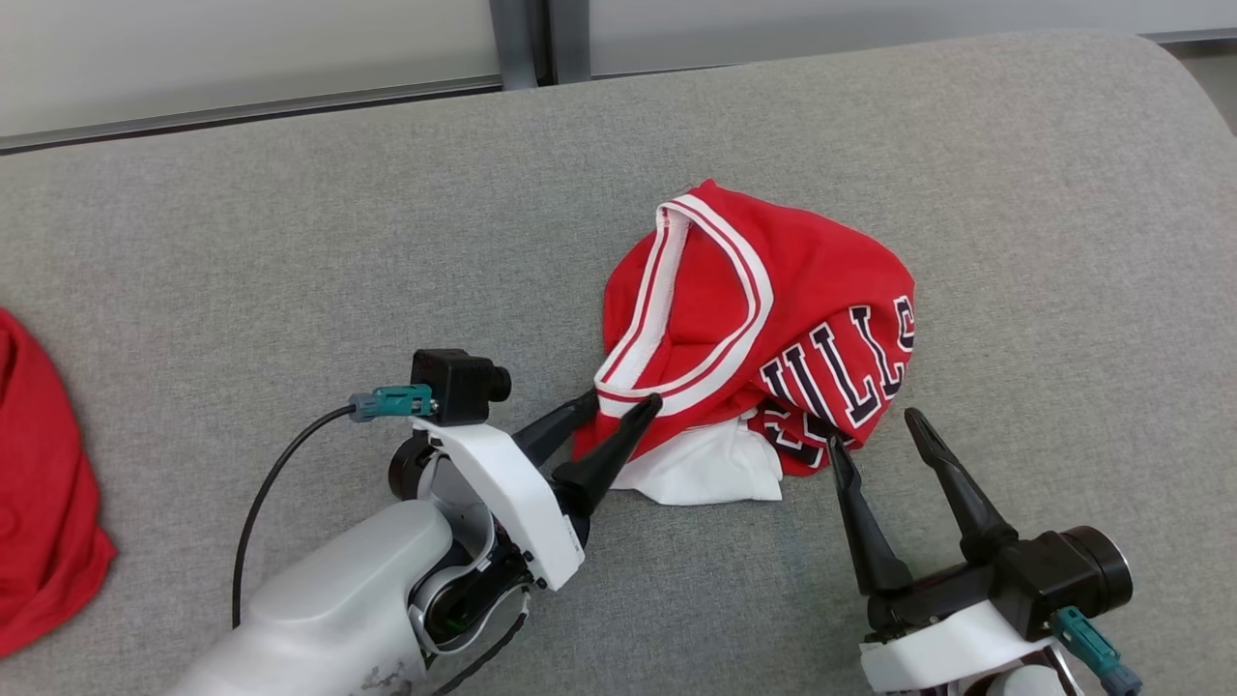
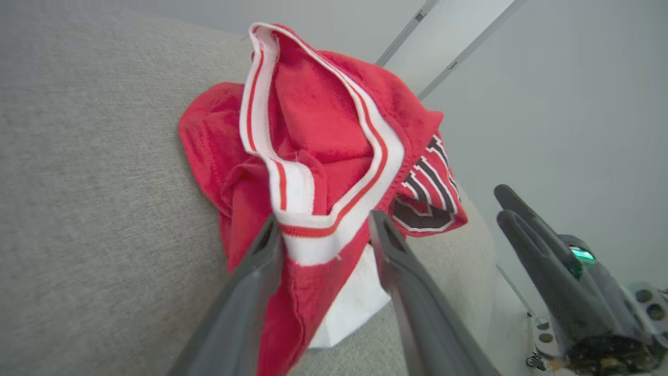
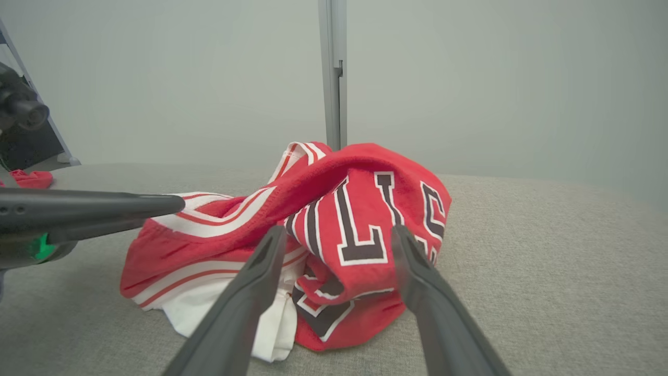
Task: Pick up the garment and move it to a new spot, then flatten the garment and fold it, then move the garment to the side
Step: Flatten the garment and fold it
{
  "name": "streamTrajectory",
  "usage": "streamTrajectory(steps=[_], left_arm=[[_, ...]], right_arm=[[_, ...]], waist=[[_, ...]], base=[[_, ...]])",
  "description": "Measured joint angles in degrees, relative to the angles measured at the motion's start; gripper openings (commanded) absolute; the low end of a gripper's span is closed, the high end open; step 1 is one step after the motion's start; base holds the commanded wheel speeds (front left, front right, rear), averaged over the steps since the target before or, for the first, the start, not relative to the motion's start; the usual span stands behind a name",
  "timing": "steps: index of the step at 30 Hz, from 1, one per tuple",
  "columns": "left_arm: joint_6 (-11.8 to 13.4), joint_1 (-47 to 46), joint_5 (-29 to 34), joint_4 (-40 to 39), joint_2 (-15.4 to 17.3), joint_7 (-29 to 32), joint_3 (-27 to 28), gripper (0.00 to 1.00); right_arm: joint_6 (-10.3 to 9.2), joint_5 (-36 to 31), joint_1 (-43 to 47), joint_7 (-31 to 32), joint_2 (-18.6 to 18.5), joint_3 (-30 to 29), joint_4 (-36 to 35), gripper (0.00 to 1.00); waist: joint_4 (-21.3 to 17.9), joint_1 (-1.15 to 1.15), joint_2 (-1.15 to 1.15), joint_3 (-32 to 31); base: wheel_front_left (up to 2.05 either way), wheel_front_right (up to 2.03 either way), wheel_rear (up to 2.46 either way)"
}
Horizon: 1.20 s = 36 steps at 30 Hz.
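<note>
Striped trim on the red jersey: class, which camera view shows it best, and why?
Left wrist view: the striped trim is close, its loop seen nearly whole. Head view shows the loop smaller, from above; right wrist view shows a stretch, side-on.

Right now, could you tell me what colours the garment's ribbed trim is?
The trim is white with red stripes, clearest in the left wrist view.

jersey (image 1: 812, 280): red. trim (image 1: 752, 290): white with thin red stripes. letters (image 1: 850, 365): dark navy, edged white. lining (image 1: 705, 472): plain white. surface (image 1: 290, 242): grey, fine flecked weave. second cloth (image 1: 39, 483): plain red. fingers (image 1: 609, 454): black. wrist shells (image 1: 503, 483): white. plugs (image 1: 391, 401): teal.
</note>
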Motion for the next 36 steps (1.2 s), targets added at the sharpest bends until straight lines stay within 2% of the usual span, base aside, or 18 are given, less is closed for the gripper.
streamTrajectory(steps=[2,7,11,16,19,24,27,32,36], left_arm=[[0.0,-0.6,-0.7,-1.2,0.4,-1.2,-0.9,0.0],[0.0,-2.9,-1.3,-3.8,2.2,-3.2,-4.2,0.0],[0.0,-5.8,-3.0,-9.8,2.2,-3.9,-5.6,0.0],[0.0,-11.9,-4.8,-19.6,1.8,-5.8,-5.2,0.0],[0.0,-14.8,-8.0,-22.0,0.7,-6.3,-3.0,0.0],[0.0,-21.3,-11.7,-19.1,-2.9,-5.8,1.2,0.0],[0.0,-28.3,-15.1,-16.9,-6.3,-2.8,4.7,0.0],[0.0,-36.9,-18.1,-14.0,-7.5,-0.6,10.7,0.0],[0.0,-41.1,-16.9,-11.8,-7.1,-3.3,15.1,0.0]], right_arm=[[0.0,0.1,-0.2,0.0,0.0,-0.1,-0.2,1.0],[0.0,0.6,-0.5,0.0,0.0,-0.1,-0.3,1.0],[0.0,1.5,-0.5,0.0,0.0,0.2,0.0,1.0],[0.0,4.0,-0.8,0.0,0.0,1.3,-0.9,1.0],[0.0,5.7,-1.0,0.0,0.0,2.5,-1.2,1.0],[0.01,8.2,-1.3,0.0,0.0,3.0,-2.0,1.0],[0.0,10.4,-1.3,0.0,0.1,2.6,-2.9,1.0],[-0.01,12.9,-2.5,0.0,0.0,-1.2,-5.9,1.0],[-0.01,11.9,-2.6,0.0,0.0,-4.2,-6.6,1.0]], waist=[[-0.2,0.0,0.0,0.0],[-0.8,0.0,0.0,-0.6],[-1.4,0.0,0.0,-1.8],[-3.7,0.0,0.0,-3.0],[-5.7,0.0,0.0,-3.7],[-10.1,0.0,0.0,-4.8],[-13.5,0.0,0.0,-5.2],[-16.6,0.0,0.0,-5.2],[-15.8,0.0,0.0,-5.8]], base=[[0.0,0.0,0.0],[0.0,0.0,0.0],[0.0,0.0,0.0],[0.0,0.0,0.0],[0.0,0.0,0.0],[0.0,0.0,0.0],[0.0,0.0,0.0],[0.0,0.0,0.0],[0.0,0.0,0.0]])
